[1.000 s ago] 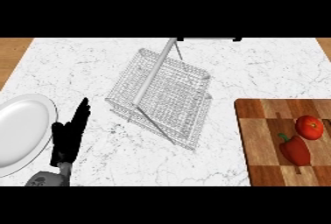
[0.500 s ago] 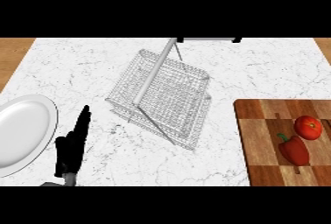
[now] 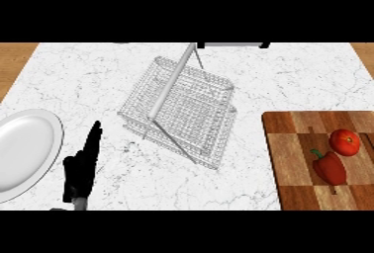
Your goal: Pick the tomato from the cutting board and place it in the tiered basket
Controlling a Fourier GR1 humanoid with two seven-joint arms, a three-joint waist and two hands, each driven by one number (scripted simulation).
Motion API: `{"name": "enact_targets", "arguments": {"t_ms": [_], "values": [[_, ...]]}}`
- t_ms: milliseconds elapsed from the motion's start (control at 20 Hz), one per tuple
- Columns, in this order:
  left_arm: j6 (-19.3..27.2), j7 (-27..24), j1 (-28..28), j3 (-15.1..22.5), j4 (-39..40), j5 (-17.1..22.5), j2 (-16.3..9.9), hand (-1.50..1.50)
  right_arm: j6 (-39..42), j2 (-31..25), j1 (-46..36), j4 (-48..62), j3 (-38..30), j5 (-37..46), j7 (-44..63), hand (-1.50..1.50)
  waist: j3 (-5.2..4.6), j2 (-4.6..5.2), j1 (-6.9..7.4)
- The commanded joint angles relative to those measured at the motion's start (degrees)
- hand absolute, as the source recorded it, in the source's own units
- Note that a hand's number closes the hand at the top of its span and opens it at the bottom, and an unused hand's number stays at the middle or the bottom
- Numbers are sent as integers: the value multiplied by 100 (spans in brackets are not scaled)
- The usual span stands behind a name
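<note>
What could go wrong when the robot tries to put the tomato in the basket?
1. The tomato sits right beside a red pepper on the cutting board, so the pepper might get bumped or grabbed by mistake.
2. Only the left robot hand shows, open and far across the counter, so reaching from there could knock the tiered basket in between.
3. The white plate lies close beside that hand and could get nudged.

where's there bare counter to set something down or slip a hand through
Bare marble runs between the tiered basket and the cutting board, along the near edge below the basket, and at far left above the plate. It is tighter between plate and basket, where the left hand stands.
</note>
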State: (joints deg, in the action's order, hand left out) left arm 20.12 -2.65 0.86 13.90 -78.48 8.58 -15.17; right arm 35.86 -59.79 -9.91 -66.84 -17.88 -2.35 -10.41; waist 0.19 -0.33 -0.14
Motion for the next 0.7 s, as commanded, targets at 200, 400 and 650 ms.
{"name": "enact_targets", "arguments": {"t_ms": [200, 400, 650], "values": [[14, -24, 257, 68, 270, -127, 240, 0, -866, 379, 254, -1246, 358, 905, 927, -150, -23, 25, -8], [-88, 72, 99, -102, 296, -74, 203, 0, -1298, 857, 478, -1947, 685, 1375, 1380, -150, -23, 27, -17], [-163, 317, 333, -91, -248, -137, 50, 0, -1625, 1006, 650, -1984, 1078, 2294, 1350, -150, -19, 29, 19]]}}
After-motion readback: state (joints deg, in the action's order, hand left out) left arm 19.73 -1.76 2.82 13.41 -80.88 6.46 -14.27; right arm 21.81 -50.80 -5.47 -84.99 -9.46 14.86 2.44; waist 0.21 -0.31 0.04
